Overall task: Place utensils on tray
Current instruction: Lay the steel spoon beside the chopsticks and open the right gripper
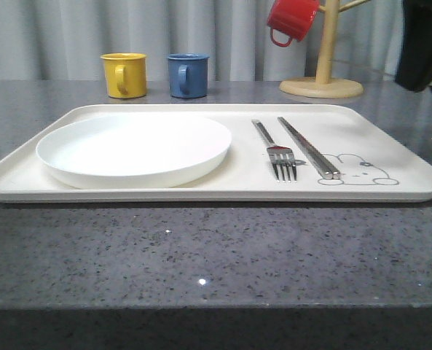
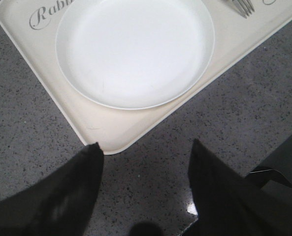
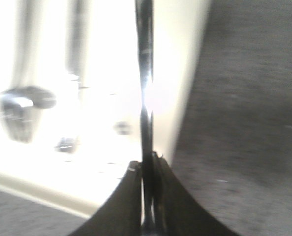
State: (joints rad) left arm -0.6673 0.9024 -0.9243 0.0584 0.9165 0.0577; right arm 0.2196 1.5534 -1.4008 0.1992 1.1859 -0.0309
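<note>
The cream tray (image 1: 201,194) lies across the grey table with a fork (image 1: 280,157) and a pair of chopsticks (image 1: 308,147) side by side on its right half. My right gripper (image 3: 146,164) is shut on a thin shiny metal handle (image 3: 145,73), seen edge-on and apparently the spoon; its bowl is hidden. It hangs over the tray's right edge (image 3: 185,73), beside the blurred fork (image 3: 20,115). My left gripper (image 2: 146,145) is open and holds nothing, above the table just off the tray's near-left corner (image 2: 111,140).
A round white plate (image 1: 135,149) fills the tray's left half. Behind the tray stand a yellow mug (image 1: 124,74) and a blue mug (image 1: 187,75). A red mug (image 1: 292,20) hangs on a wooden mug tree (image 1: 322,80). My right arm (image 1: 423,44) looms dark at the upper right.
</note>
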